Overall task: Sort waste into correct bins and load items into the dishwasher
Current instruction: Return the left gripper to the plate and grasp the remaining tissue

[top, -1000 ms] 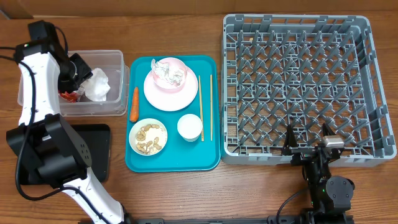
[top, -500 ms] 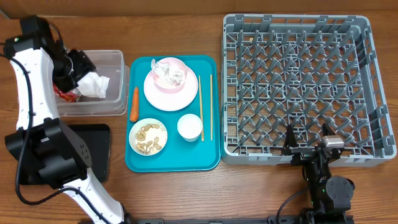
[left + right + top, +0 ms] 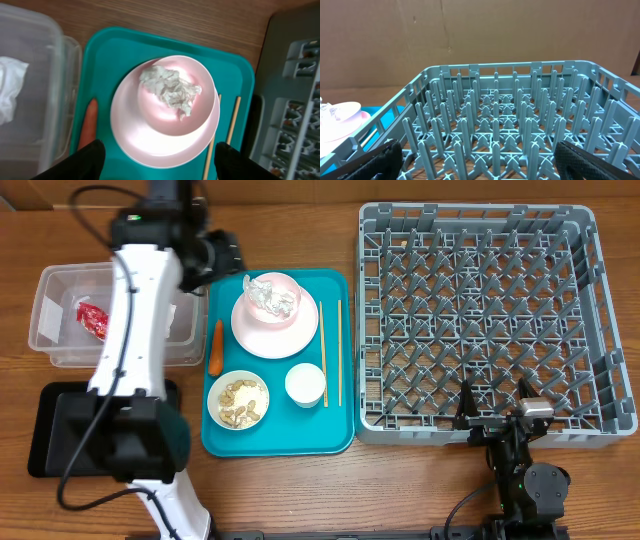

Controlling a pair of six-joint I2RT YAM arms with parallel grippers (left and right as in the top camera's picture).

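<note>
the table (image 3: 300, 490) carried everything. biggest on it was the grey dish rack (image 3: 480, 310) on the right, with nothing loaded that i could see. the right gripper (image 3: 493, 405) sat at its near edge, jaws spread wide and holding nothing. next to the rack lay the teal tray (image 3: 275, 435). left of that was the clear tub (image 3: 60, 345), with the black tray (image 3: 50, 445) just in front of it.

on the teal tray, the pink plate (image 3: 165, 145) took the far end. nearer me were the bowl of food scraps (image 3: 238, 401) and the white cup (image 3: 305, 384). the crumpled paper (image 3: 171, 90) sat in the plate's middle, and i judged it to be my next pick.

the left gripper (image 3: 161, 160) hung above the plate, released and empty, its fingers straddling the plate's near rim. to do this well, i reckoned i should centre over the paper rather than the rim. then come straight down and pinch only the wad, so the plate wouldn't lift or skid.

the carrot (image 3: 215, 347) lay at the teal tray's left edge, the red wrapper (image 3: 91, 319) was already in the tub, and the chopsticks (image 3: 323, 350) lay right of the plate.
</note>
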